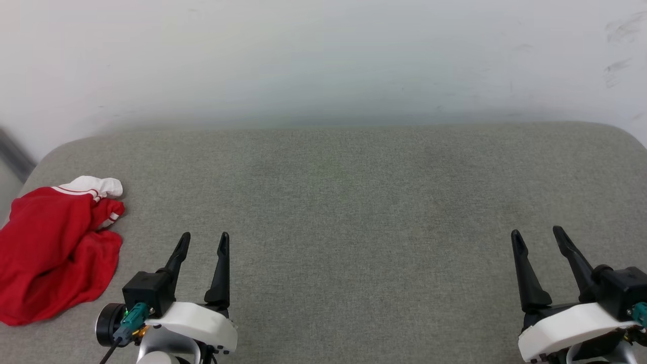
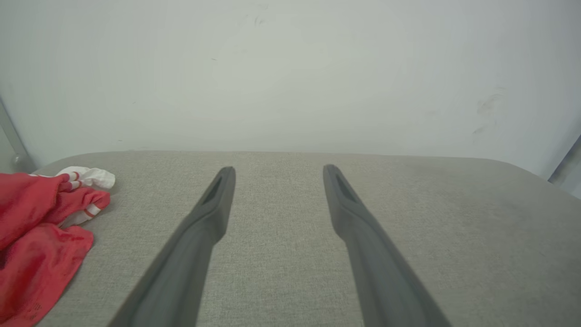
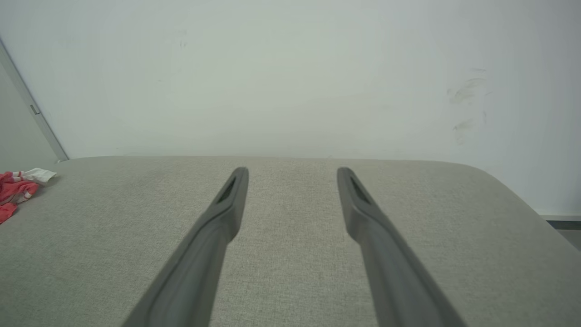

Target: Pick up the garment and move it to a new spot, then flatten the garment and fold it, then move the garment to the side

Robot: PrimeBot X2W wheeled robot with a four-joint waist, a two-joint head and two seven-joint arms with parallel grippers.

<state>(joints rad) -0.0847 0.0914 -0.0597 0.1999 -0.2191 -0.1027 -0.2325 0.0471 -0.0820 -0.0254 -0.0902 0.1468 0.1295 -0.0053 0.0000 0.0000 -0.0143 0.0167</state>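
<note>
Facing the pick-up step, left gripper (image 1: 204, 237) and right gripper (image 1: 537, 233) hover, jaws apart; the left must reach for the crumpled red jersey (image 1: 50, 253)

Grey-green fabric surface (image 1: 354, 227), woven texture, rounded corners at 10 and 2 o'clock in head view. Pale wall (image 1: 323, 60) behind it at 12 o'clock. Dark scuff marks (image 1: 624, 30) at 1 o'clock. Grey slanted strip (image 3: 34, 111) at 9 o'clock, right wrist view.

Grey fabric surface (image 1: 354, 202) with rounded far corners stretching across whole width. Red shirt (image 1: 50, 253) lying crumpled directly on it at left edge, white striped sleeve poking out toward far side.
</note>
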